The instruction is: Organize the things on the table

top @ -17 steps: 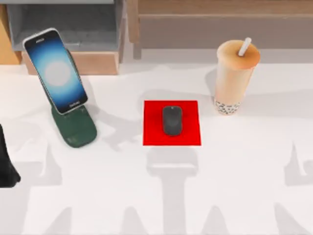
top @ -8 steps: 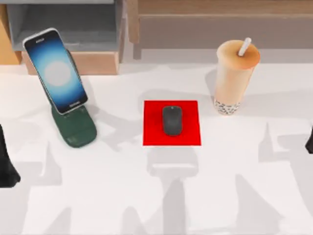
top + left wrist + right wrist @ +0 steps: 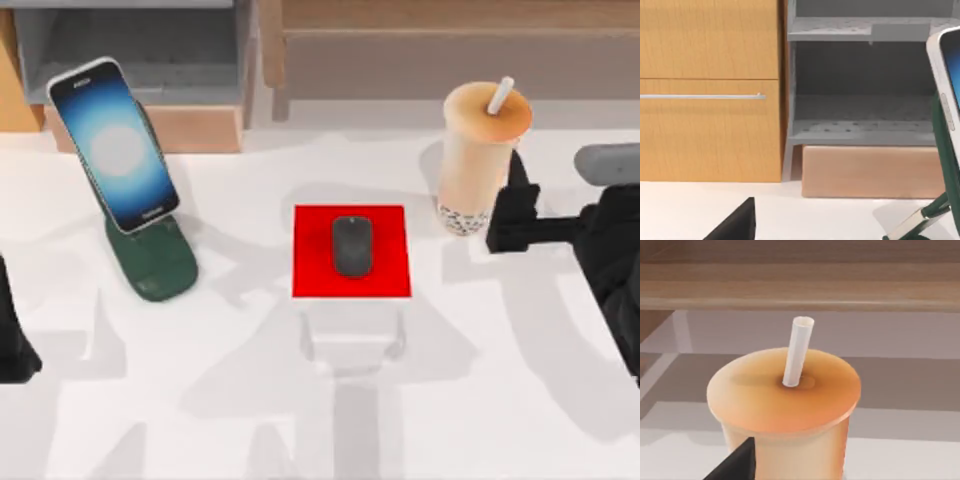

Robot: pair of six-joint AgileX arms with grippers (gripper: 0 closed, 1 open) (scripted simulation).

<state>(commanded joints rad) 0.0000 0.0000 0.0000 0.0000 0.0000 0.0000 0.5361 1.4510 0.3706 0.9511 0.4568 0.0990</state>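
A wood cabinet (image 3: 710, 90) backs the white table (image 3: 500, 400). The cup (image 3: 478, 160) stands upright far right, straw (image 3: 500, 97) up. The right gripper (image 3: 512, 215) is just beside it, finger spread untellable. The phone (image 3: 115, 145) leans tilted on a green stand (image 3: 155, 262) at left. The mouse (image 3: 351, 245) lies lengthwise front-to-back on the red mat (image 3: 310, 255). The left arm (image 3: 12, 335) is parked at the left edge.

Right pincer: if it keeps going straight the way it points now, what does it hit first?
Most likely the bubble-tea cup. The right pincer points toward the table's back, right beside the cup's lower body, and the right wrist view looks straight at the cup. Its height against the cup is unclear.
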